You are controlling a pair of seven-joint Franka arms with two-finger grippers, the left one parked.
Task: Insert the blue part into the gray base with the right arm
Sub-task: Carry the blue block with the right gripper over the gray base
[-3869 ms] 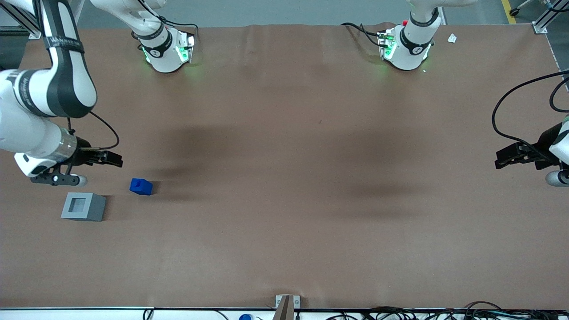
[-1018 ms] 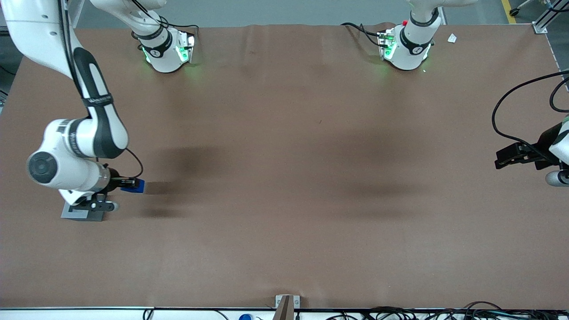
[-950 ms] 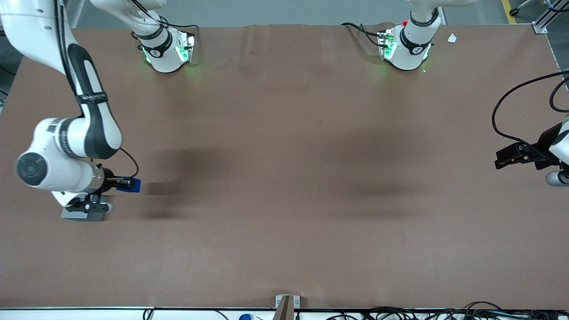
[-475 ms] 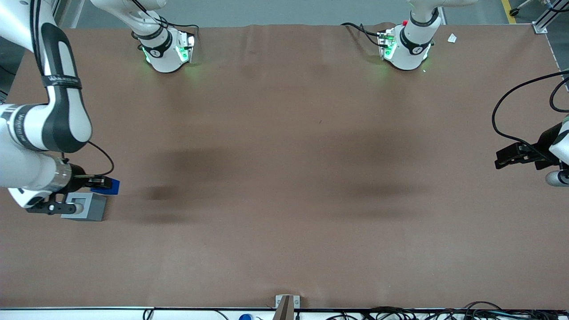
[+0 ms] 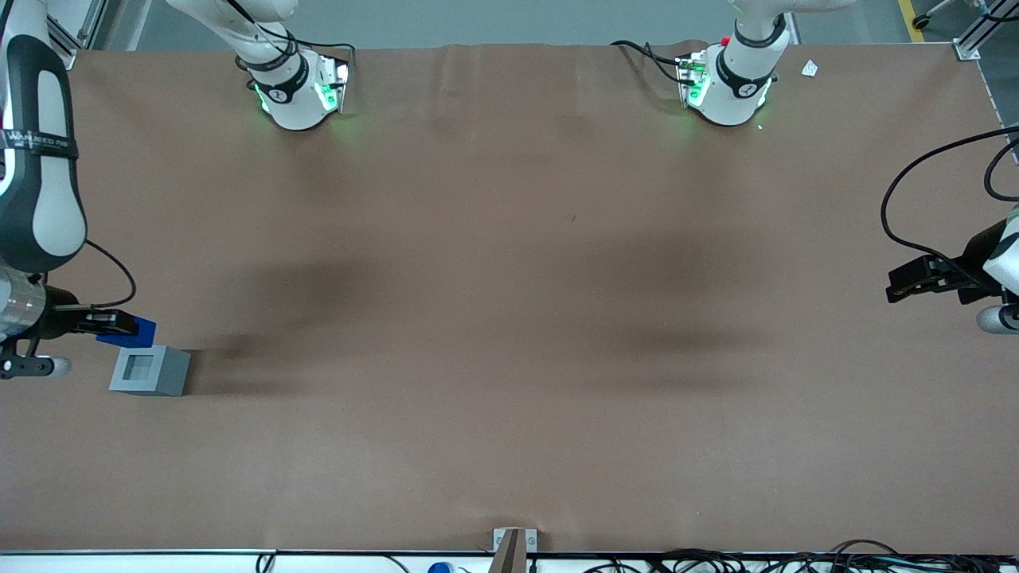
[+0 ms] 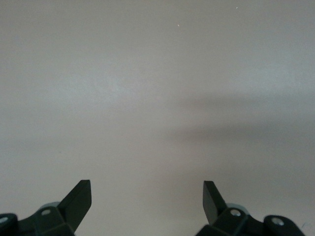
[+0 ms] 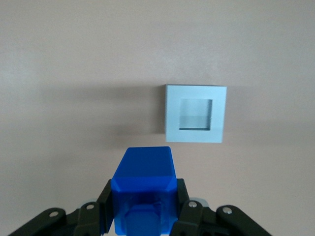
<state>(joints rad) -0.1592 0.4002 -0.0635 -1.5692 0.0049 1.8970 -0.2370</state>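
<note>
Fingers (image 7: pixel 184 209) clamped on blue part (image 7: pixel 143 189), one each side. Gripper (image 5: pixel 119 325) holds part lifted off table, just beside gray base (image 5: pixel 150 371), farther from front camera than base, not over recess. Gray base upright on brown table (image 5: pixel 509 318) toward working arm's end, square recess (image 7: pixel 196 114) in top face unfilled. Right arm (image 5: pixel 36 191) rises above gripper, black cable looping at wrist.

Glossy blue plastic part (image 7: pixel 143 189) in matt black gripper (image 7: pixel 142 216), matt gray base (image 7: pixel 195 113), matt brown paper-like table cover (image 5: pixel 509 318)
</note>
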